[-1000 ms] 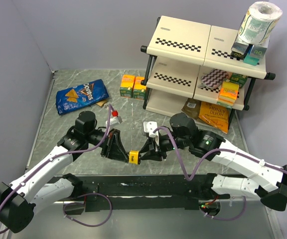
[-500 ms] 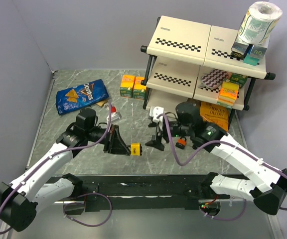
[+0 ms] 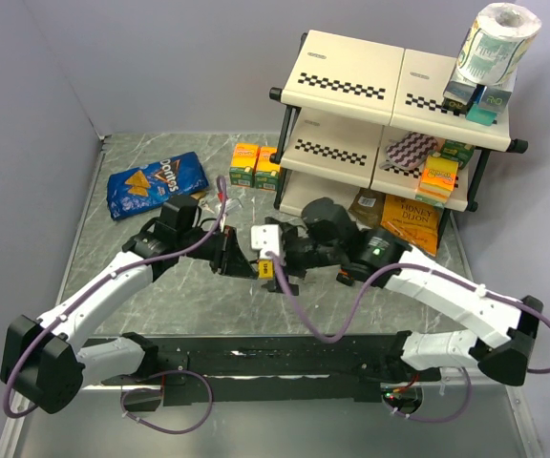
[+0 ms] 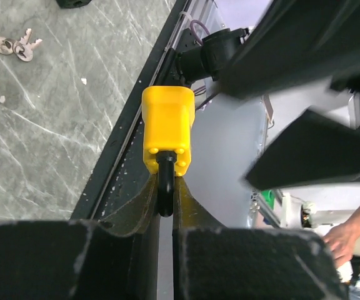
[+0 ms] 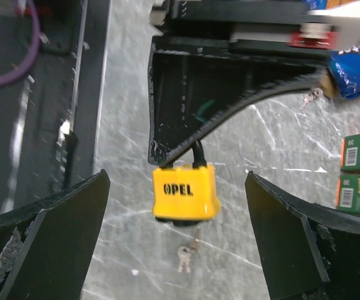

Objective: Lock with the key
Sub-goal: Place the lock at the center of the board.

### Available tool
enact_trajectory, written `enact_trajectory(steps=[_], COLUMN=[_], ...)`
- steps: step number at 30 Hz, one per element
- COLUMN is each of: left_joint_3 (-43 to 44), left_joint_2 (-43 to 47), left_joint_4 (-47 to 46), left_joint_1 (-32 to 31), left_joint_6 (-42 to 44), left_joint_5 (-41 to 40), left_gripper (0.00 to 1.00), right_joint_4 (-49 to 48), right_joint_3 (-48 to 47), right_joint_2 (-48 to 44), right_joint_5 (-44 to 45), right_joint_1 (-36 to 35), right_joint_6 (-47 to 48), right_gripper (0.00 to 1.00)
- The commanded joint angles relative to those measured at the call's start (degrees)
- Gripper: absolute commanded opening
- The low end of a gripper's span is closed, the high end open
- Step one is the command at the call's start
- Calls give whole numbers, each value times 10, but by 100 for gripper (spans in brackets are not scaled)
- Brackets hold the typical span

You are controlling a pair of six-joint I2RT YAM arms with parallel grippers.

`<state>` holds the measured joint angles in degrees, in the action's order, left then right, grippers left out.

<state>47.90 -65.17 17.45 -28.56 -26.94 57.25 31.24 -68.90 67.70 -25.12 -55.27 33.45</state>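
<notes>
The left tool (image 4: 165,184) is pinching shut on the black shackle (image 5: 197,153) of the yellow block padlock (image 5: 185,190) above the grey table (image 5: 127,94), while the empty, wide-open right tool (image 5: 175,181) is facing it and should be closing squarely on the padlock's body.

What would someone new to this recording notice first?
The yellow padlock stands out. It hangs in mid-air above the middle of the table, its shackle pinched in the left hand. The right hand gapes open on either side of it, and a small bunch of keys lies loose on the table.
</notes>
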Motion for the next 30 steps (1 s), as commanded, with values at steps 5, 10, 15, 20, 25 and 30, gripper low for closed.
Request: enact_trajectory(steps=[5,10,15,20,25,30], left_joint_3=[4,3,2,2,-1,-4], left_joint_2=[24,29,28,30,31,31], left_joint_4=[-41,-38,-42,-37,-40,-44], left_joint_1=[1,1,1,1,1,1], left_joint_6=[-36,-34,-35,-31,-32,-32], left_joint_5=[4,-5,-7,-14,-15,-22], left_gripper=[1,1,1,1,1,5], right_joint_4=[-52,-53,-42,-40,-45,-49], right_joint_3=[8,3,16,27,34,23], right_joint_2=[45,62,61,52,49,50], right_joint_5=[132,163,170,168,170,170], right_joint_1=[-42,-48,-56,-59,-63,-63], right_joint_6=[79,86,101,110,125,106], right_gripper=[91,86,79,65,50,27])
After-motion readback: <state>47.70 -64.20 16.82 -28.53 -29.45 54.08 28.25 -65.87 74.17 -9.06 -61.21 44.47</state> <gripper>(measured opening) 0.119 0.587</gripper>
